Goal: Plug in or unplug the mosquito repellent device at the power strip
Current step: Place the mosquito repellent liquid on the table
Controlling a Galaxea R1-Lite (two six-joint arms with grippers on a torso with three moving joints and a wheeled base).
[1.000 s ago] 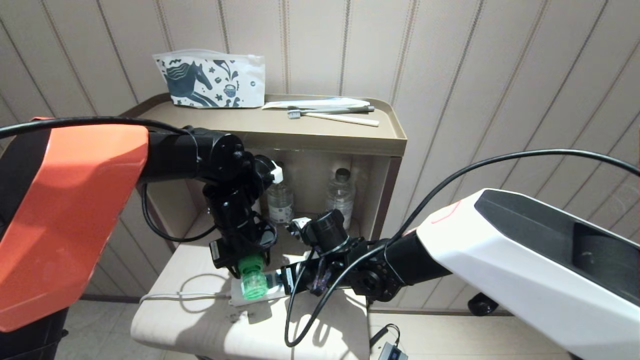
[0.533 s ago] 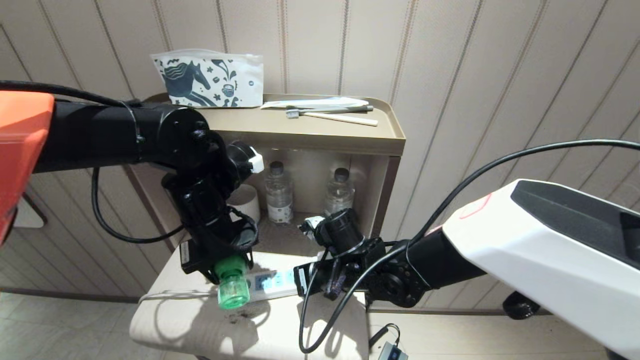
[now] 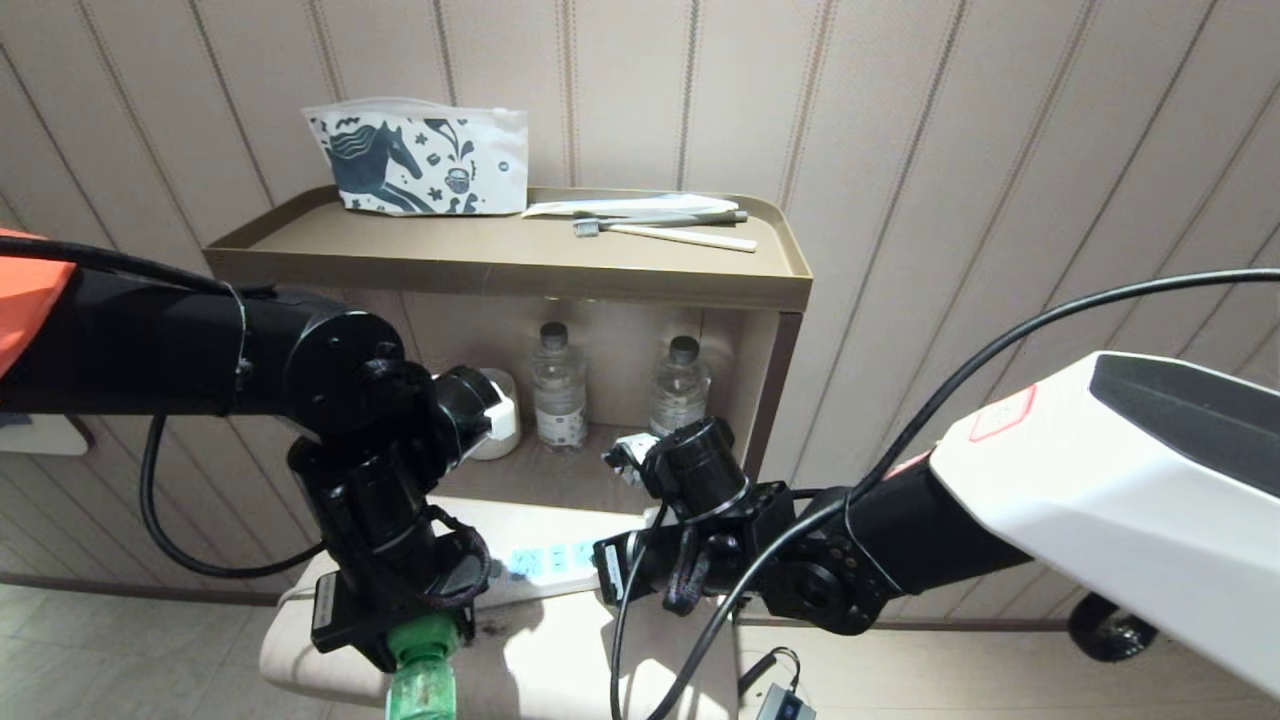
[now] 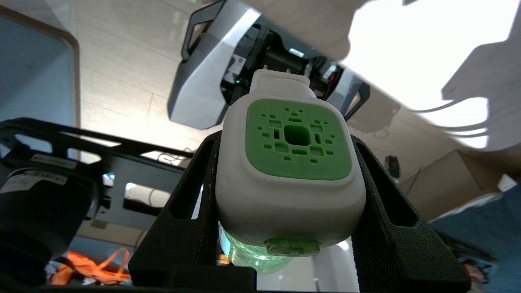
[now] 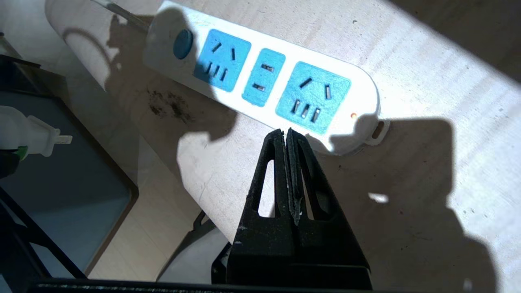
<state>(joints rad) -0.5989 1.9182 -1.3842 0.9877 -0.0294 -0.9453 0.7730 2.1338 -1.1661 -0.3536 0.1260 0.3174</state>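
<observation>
Left gripper [image 4: 287,211] is clamping the mosquito repellent device [image 4: 290,171] off the seat's [image 3: 560,660] front left edge, prongs bare. Power strip [image 5: 264,81] is lying mid-seat, sockets empty. Right gripper [image 5: 286,136], fingers pressed together, is hovering just beside the strip's near edge. Two bottles [image 3: 558,385] are standing behind.

The mosquito repellent device [image 4: 290,171], white with a green top, is unplugged, clear of the strip. The power strip [image 5: 268,79] lies flat, its blue sockets empty.
</observation>
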